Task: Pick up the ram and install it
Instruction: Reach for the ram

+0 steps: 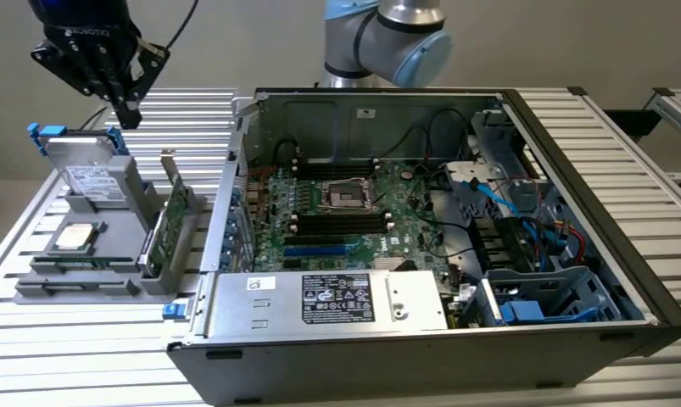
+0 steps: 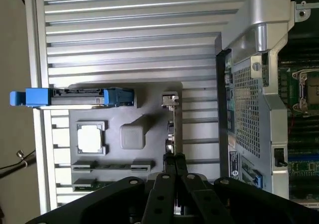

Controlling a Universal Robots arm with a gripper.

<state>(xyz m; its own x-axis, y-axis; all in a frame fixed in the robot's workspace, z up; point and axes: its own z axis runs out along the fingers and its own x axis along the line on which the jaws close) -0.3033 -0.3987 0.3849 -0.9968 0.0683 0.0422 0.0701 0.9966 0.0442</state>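
Robot arm with its black gripper (image 1: 127,117) raised above the far end of a grey moulded holder tray (image 1: 29,292) on the slatted aluminium desk (image 1: 92,356); the fingers (image 2: 169,167) are pressed together and nothing is pinched. The long, thin green ram stick (image 2: 94,185) is seen in the wrist view, lying in a narrow tray slot and partly hidden by the gripper body. On the same tray are held a silver hard drive in a blue caddy (image 1: 88,170), a square silver processor chip (image 1: 78,237) and an upright green card with a metal bracket (image 1: 177,212); the card stands between the slots and the open black computer case (image 1: 611,254). Inside the case a green motherboard (image 1: 340,216) and a silver labelled power supply (image 1: 329,301) are exposed.
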